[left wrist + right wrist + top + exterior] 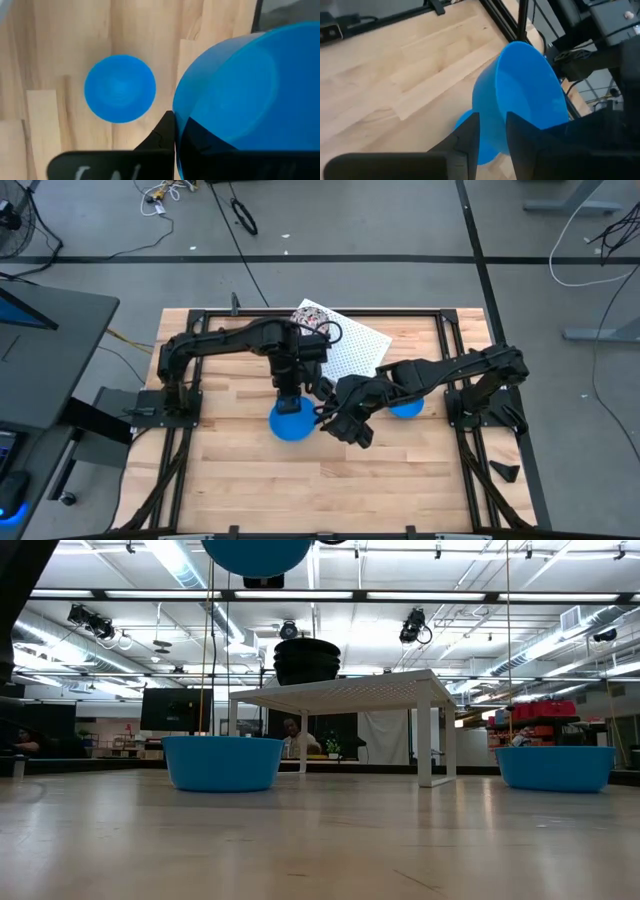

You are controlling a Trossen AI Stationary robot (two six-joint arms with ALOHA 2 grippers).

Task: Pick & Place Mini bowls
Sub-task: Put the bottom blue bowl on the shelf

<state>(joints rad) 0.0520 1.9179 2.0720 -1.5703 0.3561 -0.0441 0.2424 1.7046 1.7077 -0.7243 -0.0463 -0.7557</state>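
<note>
The right gripper is hanging near the table's centre, its jaws partly open beside a raised blue bowl. The bowl is tilting and riding high off the wood. The left gripper is hovering just to the 9 o'clock side of the right one, jaws together. It is pinching the wall of the raised bowl.

A second blue bowl is resting on the table below the left gripper, just 9 o'clock of centre. A third blue bowl is sitting at 3 o'clock, under the right arm. At 12 o'clock the white rack is carrying the speckled bowls in a stack.

The step seems to be carrying the raised bowl to its spot, probably onto another blue one. To do it well:

- Level the bowl before lowering it, since a tilted rim would catch.
- Centre it over the target from straight above.
- Keep the two arms from crowding each other.
- Let go only once the bowl is seating flat, because a grip on one wall lets it swing.
</note>
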